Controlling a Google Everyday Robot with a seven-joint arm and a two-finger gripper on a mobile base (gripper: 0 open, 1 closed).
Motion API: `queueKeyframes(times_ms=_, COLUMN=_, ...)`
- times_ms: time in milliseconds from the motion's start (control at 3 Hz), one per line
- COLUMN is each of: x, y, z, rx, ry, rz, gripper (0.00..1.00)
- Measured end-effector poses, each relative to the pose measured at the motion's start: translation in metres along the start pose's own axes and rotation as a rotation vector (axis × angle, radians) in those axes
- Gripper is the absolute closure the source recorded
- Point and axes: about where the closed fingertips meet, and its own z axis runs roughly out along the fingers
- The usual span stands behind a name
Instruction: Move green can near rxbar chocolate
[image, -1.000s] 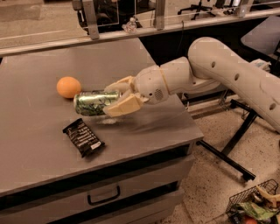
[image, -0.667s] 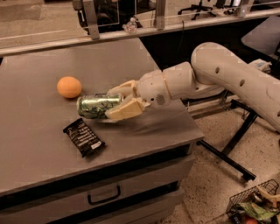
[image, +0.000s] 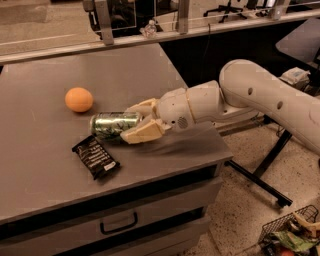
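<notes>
Gripper (image: 136, 121) reaches in from the right, its two pale fingers (image: 145, 134) opening around the right end of the green can (image: 111, 125), which lies on its side. The can sits just behind the rxbar chocolate (image: 95, 157), close but apart. The bar lies flat on the grey table (image: 40, 180), and an orange ball (image: 79, 99) rests farther behind the bar.

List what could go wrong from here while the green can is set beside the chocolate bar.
The tool, at mid-table, is letting go of the green can lying on its side. Once released, the can may roll, perhaps toward the orange ball. The rxbar chocolate lies close by on the can's near side, so a low approach could press on or push the wrapper.
</notes>
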Motion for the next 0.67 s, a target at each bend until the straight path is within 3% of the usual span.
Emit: queueKeyframes(times_ms=667, x=0.0038, y=0.0019, z=0.0066, rx=0.011, ry=0.001, rz=0.007, gripper=0.15)
